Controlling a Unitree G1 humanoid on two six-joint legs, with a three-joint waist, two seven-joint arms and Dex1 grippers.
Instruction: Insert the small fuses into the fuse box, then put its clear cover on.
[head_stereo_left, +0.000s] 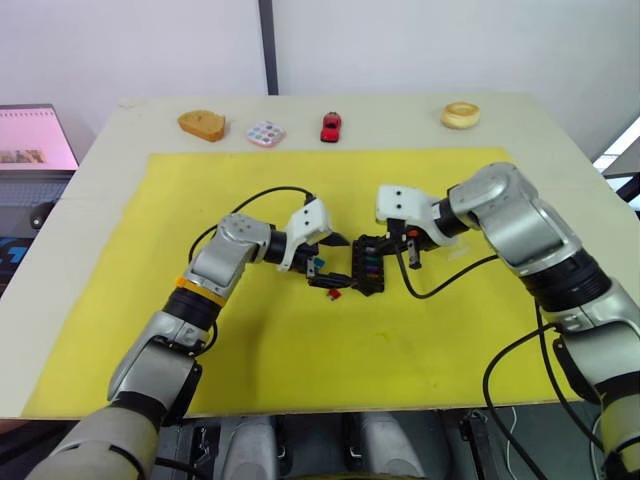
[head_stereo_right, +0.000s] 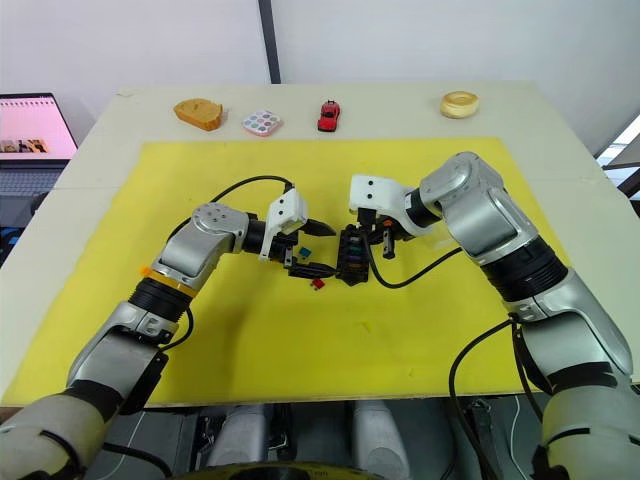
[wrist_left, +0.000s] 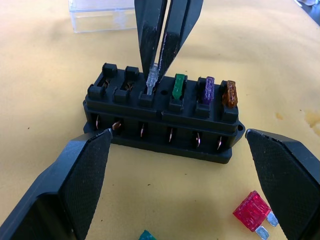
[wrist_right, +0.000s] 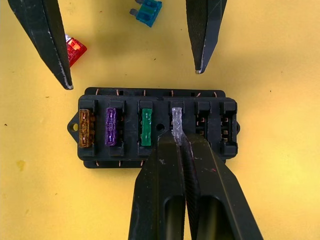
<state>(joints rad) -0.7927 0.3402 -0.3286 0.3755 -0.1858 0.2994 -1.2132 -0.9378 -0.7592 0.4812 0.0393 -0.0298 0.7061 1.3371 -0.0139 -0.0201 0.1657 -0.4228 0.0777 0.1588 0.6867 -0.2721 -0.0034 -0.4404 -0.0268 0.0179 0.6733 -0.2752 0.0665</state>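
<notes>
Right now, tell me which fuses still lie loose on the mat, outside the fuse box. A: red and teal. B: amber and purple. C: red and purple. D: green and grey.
A: the red fuse and the teal fuse lie on the yellow mat beside the fuse box, while amber, purple and green sit in slots and the right gripper pinches the grey one.

The clear cover (wrist_left: 102, 14) is cut off by the left wrist view's edge, as is the teal fuse (wrist_left: 147, 235). The right gripper's (wrist_right: 176, 131) fingers hide the near part of the grey fuse (wrist_right: 176, 116).
</notes>
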